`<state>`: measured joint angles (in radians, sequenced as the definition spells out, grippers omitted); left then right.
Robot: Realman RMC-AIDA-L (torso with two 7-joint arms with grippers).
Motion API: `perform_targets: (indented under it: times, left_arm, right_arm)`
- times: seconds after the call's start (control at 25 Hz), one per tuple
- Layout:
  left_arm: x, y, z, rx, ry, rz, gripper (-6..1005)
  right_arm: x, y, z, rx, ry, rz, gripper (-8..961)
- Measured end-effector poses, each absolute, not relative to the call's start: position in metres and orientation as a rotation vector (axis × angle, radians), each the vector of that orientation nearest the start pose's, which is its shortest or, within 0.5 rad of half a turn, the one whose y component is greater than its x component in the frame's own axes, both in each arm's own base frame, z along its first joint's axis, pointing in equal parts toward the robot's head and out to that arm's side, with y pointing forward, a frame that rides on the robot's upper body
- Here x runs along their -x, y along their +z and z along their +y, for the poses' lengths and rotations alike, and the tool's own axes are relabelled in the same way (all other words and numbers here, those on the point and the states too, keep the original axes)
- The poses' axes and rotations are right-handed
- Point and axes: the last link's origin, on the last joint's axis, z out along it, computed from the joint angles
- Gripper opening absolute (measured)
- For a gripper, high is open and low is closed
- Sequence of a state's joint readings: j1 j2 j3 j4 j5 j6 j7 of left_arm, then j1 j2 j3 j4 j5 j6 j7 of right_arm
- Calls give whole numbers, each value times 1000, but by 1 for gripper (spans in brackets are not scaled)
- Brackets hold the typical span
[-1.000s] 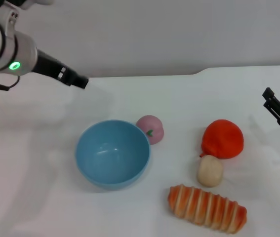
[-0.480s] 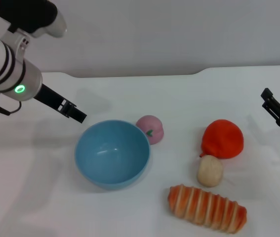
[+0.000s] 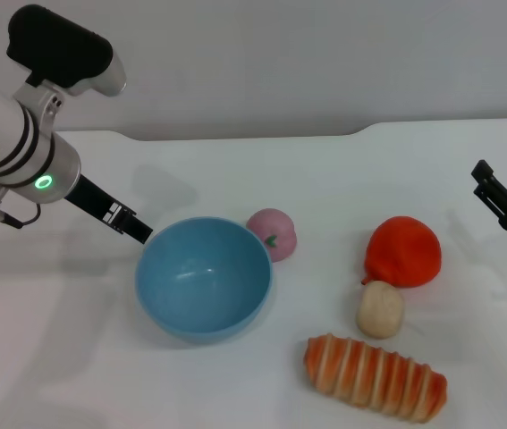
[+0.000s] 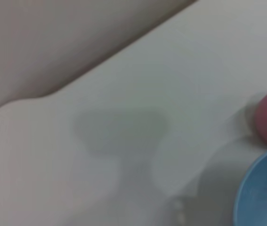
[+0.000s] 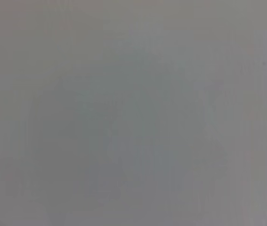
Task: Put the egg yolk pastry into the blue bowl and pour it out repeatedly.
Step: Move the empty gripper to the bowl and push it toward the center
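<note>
1. Black left gripper (image 3: 137, 230) sits at the blue bowl (image 3: 204, 278)'s left rim; I cannot tell how its jaws stand.
2. I see the bowl upright on the white table (image 3: 325, 179), a pink ball (image 3: 273, 234) touching its far-right rim.
3. The egg yolk pastry (image 3: 380, 309) lies between red fruit (image 3: 402, 251) and striped bread loaf (image 3: 375, 377).
4. Right gripper (image 3: 503, 198) waits at the table's right edge, jaws apart.

My blue bowl (image 3: 203, 277) looks smooth plastic, glossy inside. Egg yolk pastry (image 3: 380, 309) matte, slightly rough. Red fruit (image 3: 403, 251) smooth, faint sheen. Striped loaf (image 3: 375, 376) ridged, matte. Bench (image 3: 325, 179) matte white.
</note>
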<state>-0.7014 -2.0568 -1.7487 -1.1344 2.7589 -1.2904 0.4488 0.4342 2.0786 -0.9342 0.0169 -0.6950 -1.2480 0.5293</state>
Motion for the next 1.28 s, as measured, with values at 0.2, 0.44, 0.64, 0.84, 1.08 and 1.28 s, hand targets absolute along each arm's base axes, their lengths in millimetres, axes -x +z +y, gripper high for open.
perform_targets:
  times: [0.2, 0.44, 0.64, 0.84, 1.08, 1.28]
  left_arm:
    - [203, -1, 403, 2324, 517, -952, 840]
    - [209, -4, 398, 2336, 566, -980, 839]
    - [210, -1, 394, 2342, 588, -1014, 839]
    - [210, -3, 391, 2356, 610, -1026, 840]
    - [203, -5, 388, 2384, 630, -1034, 839]
    - [202, -3, 388, 2383, 618, -1047, 839]
  right_arm:
    - [-346, -19, 307, 1700, 837, 767, 793]
    - [-346, -19, 307, 1700, 837, 768, 793]
    - [-345, -19, 308, 1702, 842, 765, 793]
    - [-344, -20, 309, 1704, 844, 764, 793]
    - [-344, -20, 309, 1704, 845, 765, 793]
    - [-344, -20, 308, 1704, 844, 767, 793]
